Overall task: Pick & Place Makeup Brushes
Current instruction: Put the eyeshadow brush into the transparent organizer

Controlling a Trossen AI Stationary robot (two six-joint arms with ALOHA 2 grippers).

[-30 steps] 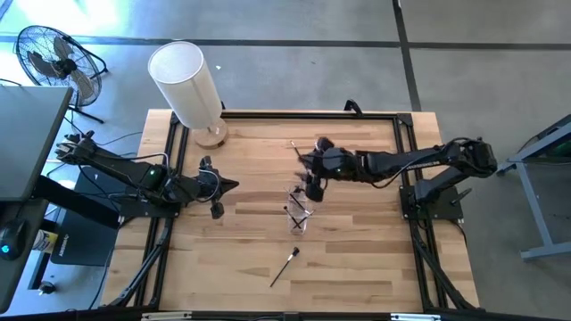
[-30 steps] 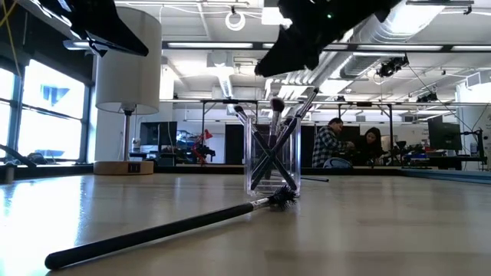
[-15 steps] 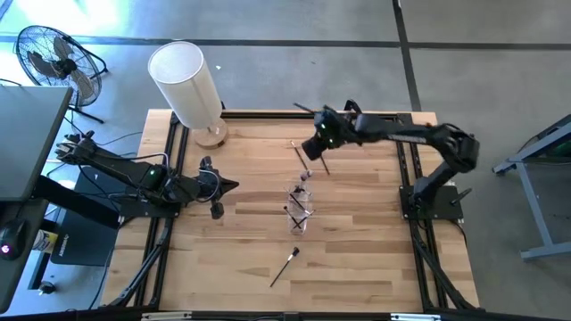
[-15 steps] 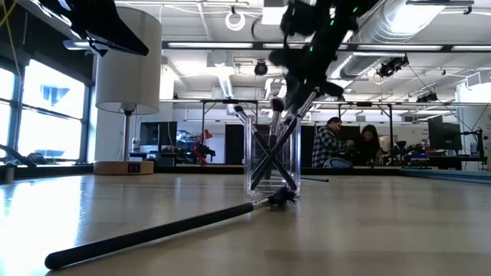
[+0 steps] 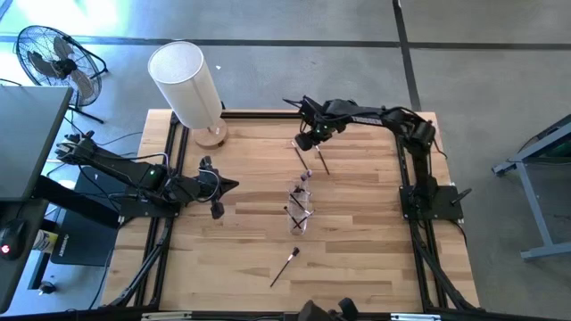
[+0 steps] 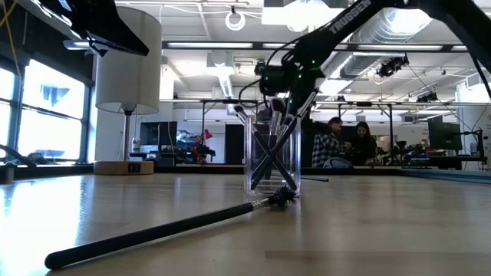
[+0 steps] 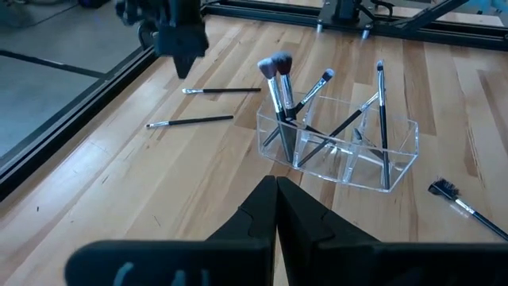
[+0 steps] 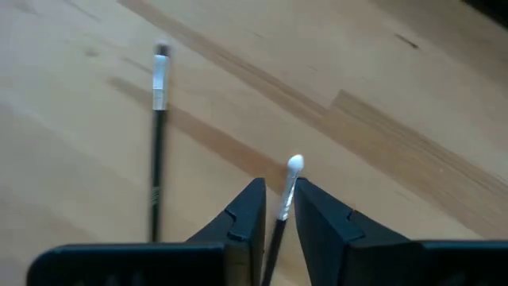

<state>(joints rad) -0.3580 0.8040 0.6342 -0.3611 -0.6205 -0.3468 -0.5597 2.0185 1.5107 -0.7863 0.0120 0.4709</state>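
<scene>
Right end effector (image 5: 306,135) moved from organizer (image 5: 301,208) to far tabletop (image 5: 357,259) | fingers straddling brush (image 8: 287,184), not yet clenched | left end effector (image 5: 221,185) stayed closed, idle

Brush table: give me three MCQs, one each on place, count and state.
1. The loose makeup brush lies:
A. inside the clear organizer
B. under the lamp
C. on the wood between the organizer and the table's front edge

2. Makeup brushes lying flat on the wood by the right gripper:
A. one
B. two
C. five

3. The left gripper is:
A. shut, holding nothing
B. shut on a brush
C. wide open

Answers:
1 C: the high view shows it alone on bare wood in front of the organizer.
2 B: the left wrist view shows two thin brushes side by side below that gripper.
3 A: its own wrist view shows the fingers meeting with nothing between them.
</scene>
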